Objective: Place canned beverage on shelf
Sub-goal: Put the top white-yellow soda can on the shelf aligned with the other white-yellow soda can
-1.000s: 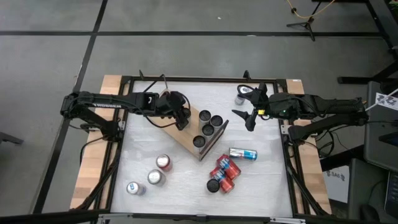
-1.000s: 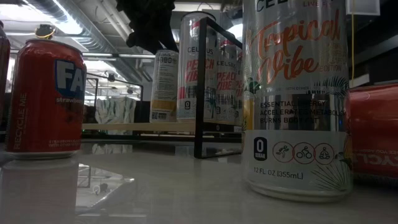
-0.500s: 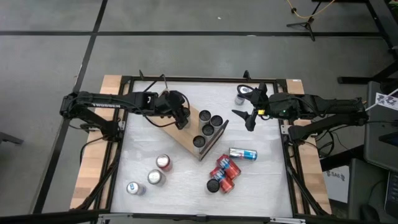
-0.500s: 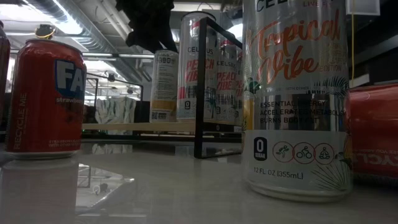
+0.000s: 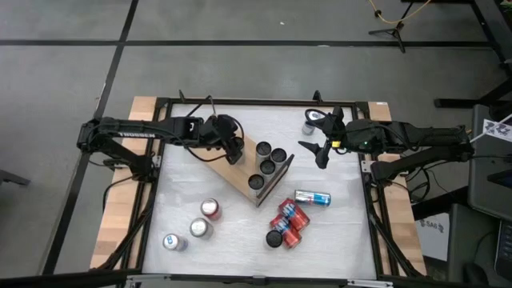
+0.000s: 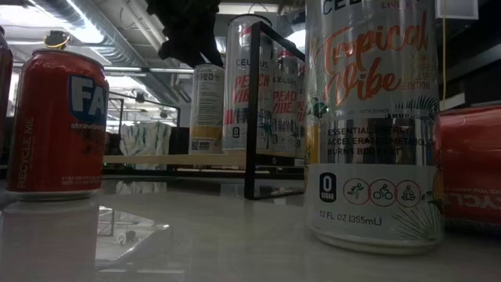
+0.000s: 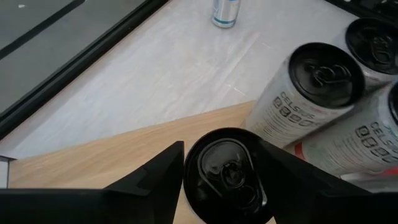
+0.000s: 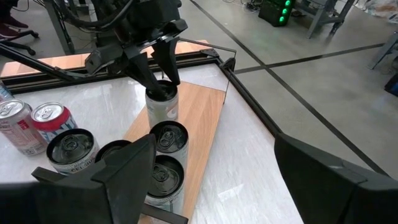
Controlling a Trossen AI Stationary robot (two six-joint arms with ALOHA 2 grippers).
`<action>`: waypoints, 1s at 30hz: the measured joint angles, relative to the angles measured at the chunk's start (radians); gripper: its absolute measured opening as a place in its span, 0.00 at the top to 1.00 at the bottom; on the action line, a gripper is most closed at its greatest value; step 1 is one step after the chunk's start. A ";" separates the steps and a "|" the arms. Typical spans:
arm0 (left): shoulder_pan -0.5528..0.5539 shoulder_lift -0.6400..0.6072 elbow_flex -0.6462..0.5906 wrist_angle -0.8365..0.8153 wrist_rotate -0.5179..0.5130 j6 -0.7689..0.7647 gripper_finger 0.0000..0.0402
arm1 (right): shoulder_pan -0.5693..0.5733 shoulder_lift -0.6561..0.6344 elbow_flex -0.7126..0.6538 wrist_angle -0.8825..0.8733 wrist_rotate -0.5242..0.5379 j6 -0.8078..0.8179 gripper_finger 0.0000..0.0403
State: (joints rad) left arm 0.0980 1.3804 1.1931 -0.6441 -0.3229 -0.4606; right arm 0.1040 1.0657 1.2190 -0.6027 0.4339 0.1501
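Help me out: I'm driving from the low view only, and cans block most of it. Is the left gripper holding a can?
Observer: Yes. The left gripper is closed around a black-topped can, one finger on each side.
Operator: Is that can on the shelf?
Observer: It stands upright on the shelf, on its wood board, beside four other cans.
Operator: And the right gripper?
Observer: The right gripper hovers open and empty over the back right of the table, clear of the shelf.
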 joint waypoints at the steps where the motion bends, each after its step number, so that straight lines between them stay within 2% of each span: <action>1: 0.003 0.000 0.000 0.002 0.000 0.000 0.52 | 0.000 0.000 0.000 0.000 0.000 0.000 0.20; 12: 0.018 -0.001 0.000 0.003 0.045 0.053 0.52 | 0.000 0.000 0.000 -0.001 0.000 0.000 0.20; 30: 0.021 -0.001 0.001 0.002 0.049 0.106 0.51 | 0.000 0.000 0.000 -0.001 0.000 0.000 0.20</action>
State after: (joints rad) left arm 0.1190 1.3796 1.1938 -0.6426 -0.2741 -0.3551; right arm 0.1040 1.0657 1.2190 -0.6041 0.4339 0.1501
